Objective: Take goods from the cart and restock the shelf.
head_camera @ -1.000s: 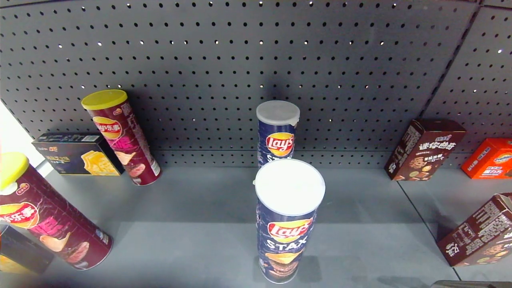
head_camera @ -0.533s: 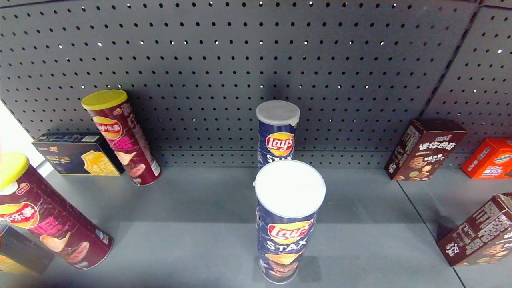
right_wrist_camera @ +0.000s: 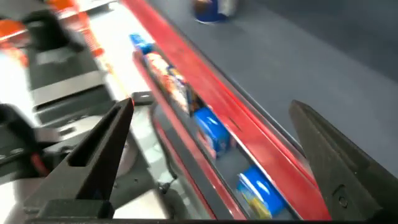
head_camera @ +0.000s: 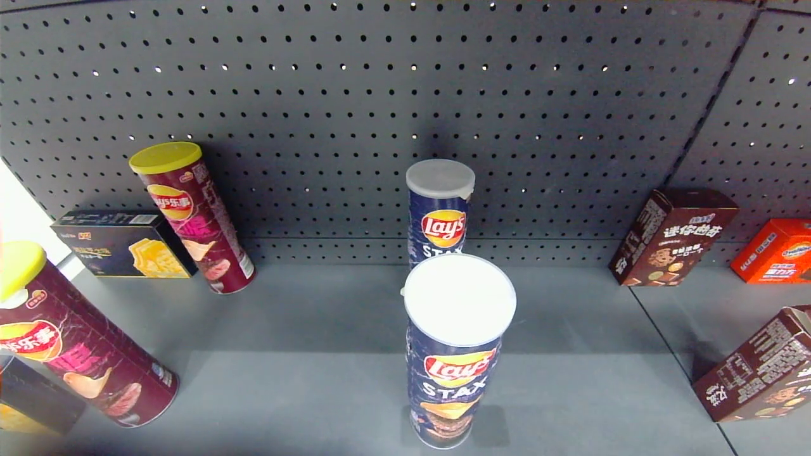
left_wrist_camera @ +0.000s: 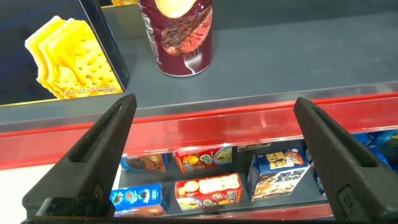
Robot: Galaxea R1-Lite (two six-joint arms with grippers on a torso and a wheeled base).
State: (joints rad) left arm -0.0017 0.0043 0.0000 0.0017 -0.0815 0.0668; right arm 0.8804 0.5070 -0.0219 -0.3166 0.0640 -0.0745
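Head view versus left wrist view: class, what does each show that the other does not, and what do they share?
Head view only: two blue cans one behind the other, pegboard wall, brown boxes. Left wrist only: the open left gripper, red shelf edge, small boxes below it. Both: grey shelf, a maroon can beside a dark cracker box.

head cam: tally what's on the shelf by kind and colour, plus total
maroon cans: 2
navy cans: 2
black boxes: 2, one cut off at the picture's edge
brown boxes: 2
orange box: 1
Total: 9
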